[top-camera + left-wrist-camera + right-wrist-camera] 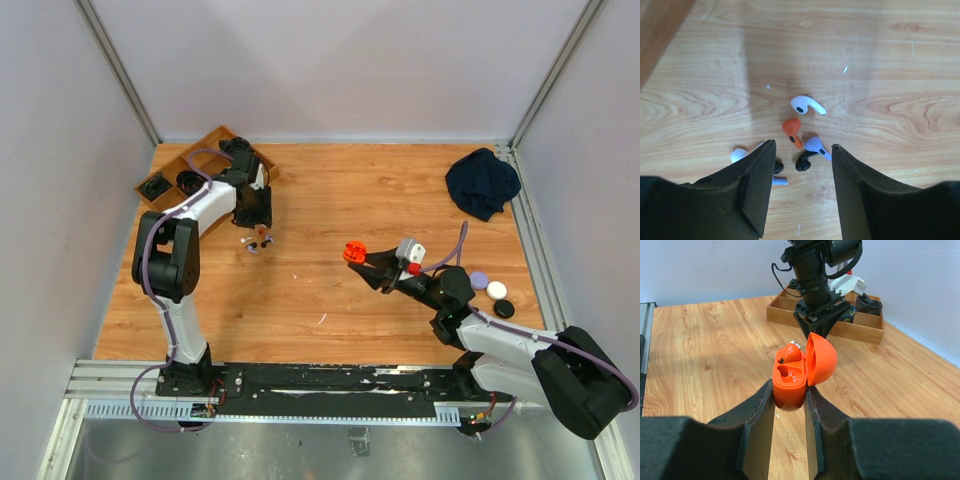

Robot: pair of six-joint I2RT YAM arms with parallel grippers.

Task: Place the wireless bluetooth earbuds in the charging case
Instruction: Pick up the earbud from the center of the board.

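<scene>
Several loose earbuds lie on the wood under my left gripper (802, 150): a white one (807, 104), an orange one (792, 132), a lavender one (816, 146), a black one (804, 161), and more partly hidden behind the left finger (752, 185). The left gripper is open and empty above them; the pile shows in the top view (259, 241). My right gripper (790, 395) is shut on an open orange charging case (790, 382), lid (821, 359) swung up. One orange earbud (789, 354) sits in one slot; the other slot is empty. The case shows in the top view (354, 252).
A wooden compartment tray (190, 170) holding dark items stands at the back left, also in the right wrist view (860, 320). A dark blue cloth (482, 182) lies at the back right. Lavender (479, 280), white (497, 290) and black (504, 309) round cases lie right of the right arm.
</scene>
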